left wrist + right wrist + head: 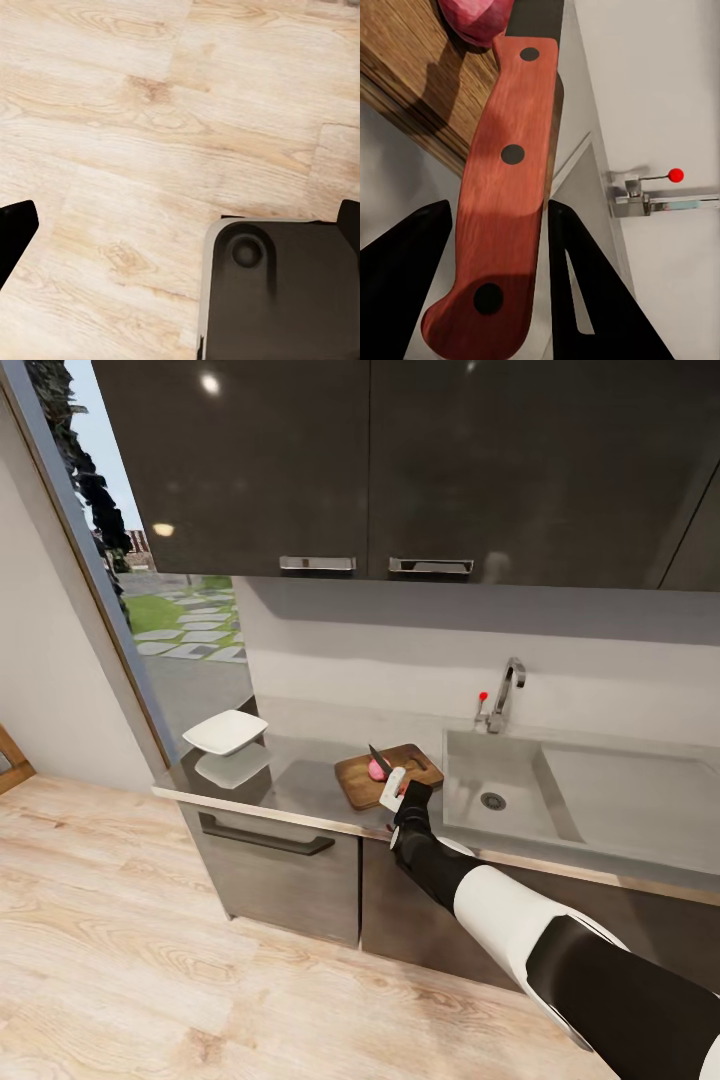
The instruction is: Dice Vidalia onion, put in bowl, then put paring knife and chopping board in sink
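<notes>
The onion [377, 769] is seen on the board [352, 780], near the table's [300, 785] front edge beside the sink [505, 815]. The knife [506, 187] is clamped in the right claw [397, 792], blade at the onion. Dicing appears to be in hand; a downward cut is called for. The left claw's [180, 225] fingers are spread apart over the floor [150, 112].
</notes>
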Available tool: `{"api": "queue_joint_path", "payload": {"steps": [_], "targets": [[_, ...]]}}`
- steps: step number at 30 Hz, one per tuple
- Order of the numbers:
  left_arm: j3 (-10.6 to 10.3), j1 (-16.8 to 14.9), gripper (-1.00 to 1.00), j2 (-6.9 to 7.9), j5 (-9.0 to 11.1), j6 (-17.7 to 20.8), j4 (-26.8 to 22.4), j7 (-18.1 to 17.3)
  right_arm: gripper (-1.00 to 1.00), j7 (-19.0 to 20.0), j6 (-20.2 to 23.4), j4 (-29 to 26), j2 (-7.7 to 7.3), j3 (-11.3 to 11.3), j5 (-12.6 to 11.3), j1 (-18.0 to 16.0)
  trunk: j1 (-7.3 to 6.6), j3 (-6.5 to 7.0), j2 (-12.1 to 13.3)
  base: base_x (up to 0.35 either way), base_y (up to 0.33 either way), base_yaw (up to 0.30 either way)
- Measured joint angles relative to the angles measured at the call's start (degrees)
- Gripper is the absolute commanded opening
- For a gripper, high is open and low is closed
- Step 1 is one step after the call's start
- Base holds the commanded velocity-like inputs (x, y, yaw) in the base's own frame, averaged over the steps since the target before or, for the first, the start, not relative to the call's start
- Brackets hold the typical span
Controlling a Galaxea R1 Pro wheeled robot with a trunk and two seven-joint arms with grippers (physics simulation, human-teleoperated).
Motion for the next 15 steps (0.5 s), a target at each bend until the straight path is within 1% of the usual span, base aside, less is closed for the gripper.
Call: {"api": "queue_joint_path", "payload": {"steps": [15], "targets": [[0.0, 0.0, 1.00, 0.04, 0.0, 0.0, 0.0, 0.0, -1.00, 0.0, -0.1, 0.1, 0.00, 0.0, 0.0, 0.0, 0.00, 0.00, 0.0, 0.000, 0.000, 0.000]]}}
